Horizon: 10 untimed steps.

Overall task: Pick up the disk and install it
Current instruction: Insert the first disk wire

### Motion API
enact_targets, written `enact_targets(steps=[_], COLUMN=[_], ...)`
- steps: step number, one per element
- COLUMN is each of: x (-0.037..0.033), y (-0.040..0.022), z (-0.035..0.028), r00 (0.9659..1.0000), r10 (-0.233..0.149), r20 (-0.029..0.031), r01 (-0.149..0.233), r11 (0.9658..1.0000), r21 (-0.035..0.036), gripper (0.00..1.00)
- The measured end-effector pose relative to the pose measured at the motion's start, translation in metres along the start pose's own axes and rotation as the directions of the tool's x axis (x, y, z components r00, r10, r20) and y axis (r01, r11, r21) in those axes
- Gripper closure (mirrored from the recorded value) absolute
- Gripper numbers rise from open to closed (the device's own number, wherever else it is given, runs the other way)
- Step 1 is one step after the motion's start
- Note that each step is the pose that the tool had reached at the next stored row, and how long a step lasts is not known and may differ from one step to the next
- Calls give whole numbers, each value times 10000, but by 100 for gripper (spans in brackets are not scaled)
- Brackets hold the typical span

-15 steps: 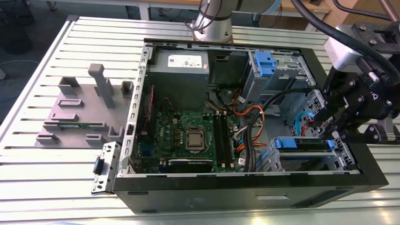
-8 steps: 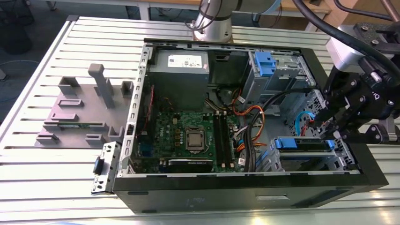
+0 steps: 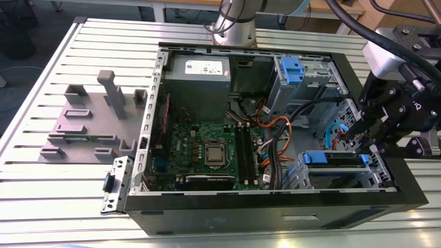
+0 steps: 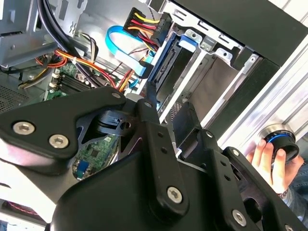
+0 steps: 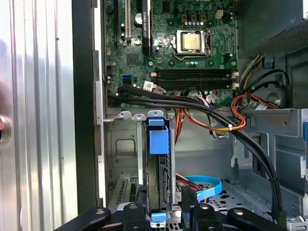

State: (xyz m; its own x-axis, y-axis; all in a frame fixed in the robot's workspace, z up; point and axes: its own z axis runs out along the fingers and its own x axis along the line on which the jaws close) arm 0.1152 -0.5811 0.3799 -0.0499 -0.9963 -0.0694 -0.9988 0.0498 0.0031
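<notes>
The exterior view puts you over a ribbed aluminium table (image 3: 41,77) of long slats, with a darker floor and wooden furniture at the top edge of the frame. One open black computer case (image 3: 276,214) lies in the middle of the frame, and one grey plastic stand (image 3: 86,121) with upright posts sits on the slats at centre left, well apart from the arm. Inside the case you can count one green motherboard (image 3: 210,152), one grey power supply (image 3: 200,77) above it, and two blue-tabbed pieces: one in the upper bay (image 3: 293,67) at upper right, and the disk (image 3: 335,159) at lower right, sitting in its metal drive cage. The gripper (image 3: 368,142) hangs at the right edge of the frame, just above that cage. In the first wrist view the disk (image 5: 158,159) stands edge-on in the cage at lower centre, its blue bracket tab up, and the two black fingers (image 5: 139,202) at the bottom of the frame flank its lower end; they stand parted, but you cannot tell whether they touch it. In the second wrist view a person's hand (image 4: 269,161) at lower right rests on one round black-and-blue knob (image 4: 281,142) beside the case.
</notes>
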Motion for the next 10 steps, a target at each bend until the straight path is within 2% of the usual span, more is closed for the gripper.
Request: enact_targets(steps=[10], x=[-2], y=[-37], z=[1], r00=[10000], r10=[0], r20=[0], r01=[0], r11=[10000], r21=[0], gripper=[58])
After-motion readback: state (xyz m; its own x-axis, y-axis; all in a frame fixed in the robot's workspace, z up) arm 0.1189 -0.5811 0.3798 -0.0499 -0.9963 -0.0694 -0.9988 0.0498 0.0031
